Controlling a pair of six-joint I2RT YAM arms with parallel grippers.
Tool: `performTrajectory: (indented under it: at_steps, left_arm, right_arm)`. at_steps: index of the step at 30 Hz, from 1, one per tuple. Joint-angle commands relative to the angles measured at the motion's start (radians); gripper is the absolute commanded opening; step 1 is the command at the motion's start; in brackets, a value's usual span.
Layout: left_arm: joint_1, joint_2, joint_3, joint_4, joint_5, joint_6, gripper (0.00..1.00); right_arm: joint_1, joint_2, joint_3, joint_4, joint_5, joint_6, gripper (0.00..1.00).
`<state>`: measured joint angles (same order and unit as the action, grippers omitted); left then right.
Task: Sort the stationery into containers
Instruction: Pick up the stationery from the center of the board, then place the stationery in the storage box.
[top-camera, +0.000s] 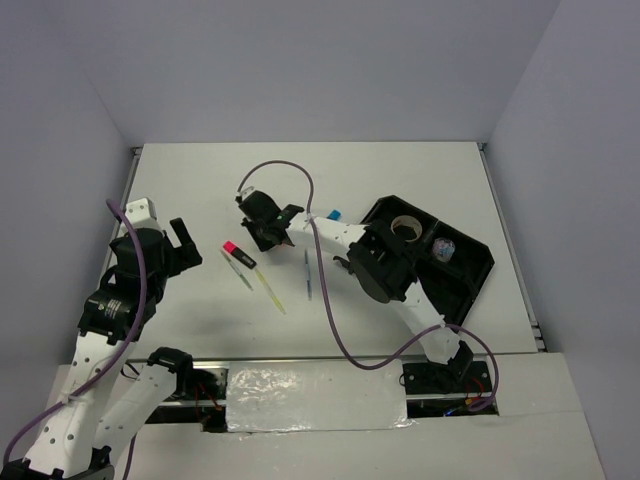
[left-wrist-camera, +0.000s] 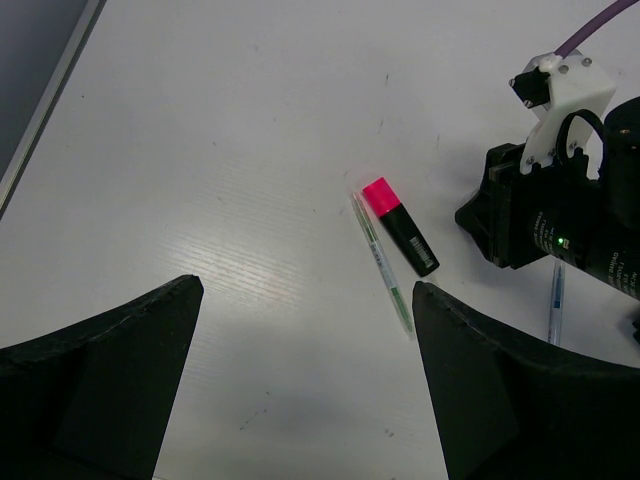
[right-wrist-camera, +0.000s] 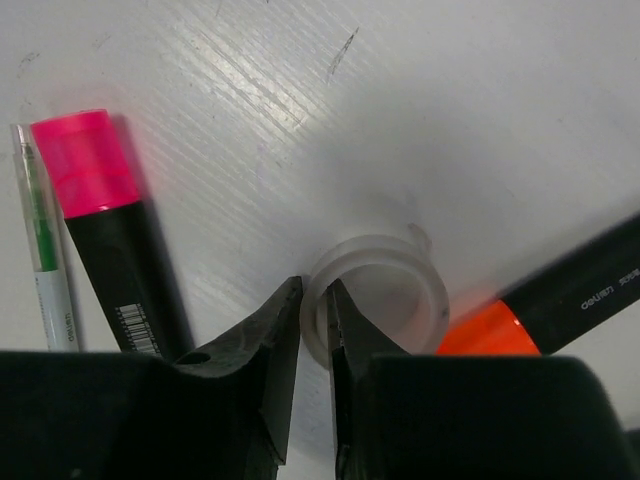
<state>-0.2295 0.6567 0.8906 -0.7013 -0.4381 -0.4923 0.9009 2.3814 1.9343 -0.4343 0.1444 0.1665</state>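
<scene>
On the table (top-camera: 420, 170), right gripper (right-wrist-camera: 318, 300): pinched shut on the wall of a clear tape roll (right-wrist-camera: 400, 262), lying flat between pink highlighter (right-wrist-camera: 100, 215) and orange highlighter (right-wrist-camera: 560, 290)
Left gripper (left-wrist-camera: 300, 390): spread wide, empty, hovering
Done: second tape roll (top-camera: 405, 228) in the organizer tray (top-camera: 470, 285); something in the next compartment, too blurred to name
Left: gripped roll, all highlighters, all pens
Highlighters: three, including blue highlighter (top-camera: 334, 214)
Pens: three, namely green pen (left-wrist-camera: 382, 262), yellow pen (top-camera: 270, 290), blue pen (top-camera: 307, 270)
Progress: early, by judgement

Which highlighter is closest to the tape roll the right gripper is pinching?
The orange-capped highlighter: its cap lies right beside the tape roll in the right gripper, while the pink-capped highlighter lies clearly apart.
</scene>
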Motion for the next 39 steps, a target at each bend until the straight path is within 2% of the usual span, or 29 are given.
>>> performTrajectory:
  at_steps: [1, 5, 9, 10, 14, 16, 18, 21, 27, 39]
  left_arm:
    - [0.007, -0.012, 0.015, 0.043, 0.01, 0.027, 0.99]
    - [0.007, -0.008, 0.014, 0.043, 0.01, 0.027, 0.99]
    - [0.007, -0.006, 0.014, 0.043, 0.01, 0.027, 0.99]
    - [0.007, -0.005, 0.014, 0.043, 0.01, 0.026, 0.99]
    - [0.007, -0.009, 0.014, 0.042, 0.006, 0.026, 0.99]
    - [0.007, -0.009, 0.014, 0.043, 0.009, 0.026, 0.99]
    - [0.007, -0.011, 0.014, 0.042, 0.01, 0.027, 0.99]
    - [0.007, -0.012, 0.014, 0.043, 0.01, 0.026, 0.99]
    - [0.007, -0.009, 0.013, 0.043, 0.012, 0.026, 0.99]
    - [0.007, 0.014, 0.016, 0.045, 0.021, 0.029, 0.99]
  right_arm:
    - [0.007, -0.034, 0.012, 0.014, -0.006, 0.013, 0.21]
    - [0.009, -0.103, -0.001, 0.054, -0.055, 0.007, 0.15]
    - [-0.005, -0.276, -0.113, 0.161, -0.085, 0.011, 0.14]
    - [-0.013, -0.36, -0.142, 0.169, -0.08, 0.011, 0.14]
    - [-0.108, -0.545, -0.314, 0.18, 0.064, 0.083, 0.14]
    - [-0.166, -0.605, -0.348, 0.111, 0.118, 0.125, 0.14]
    - [-0.27, -0.628, -0.385, 0.013, 0.167, 0.189, 0.15]
    - [-0.391, -0.68, -0.471, -0.03, 0.202, 0.217, 0.15]
    - [-0.546, -0.74, -0.63, -0.012, 0.231, 0.237, 0.15]
    - [-0.648, -0.683, -0.727, 0.029, 0.205, 0.212, 0.19]
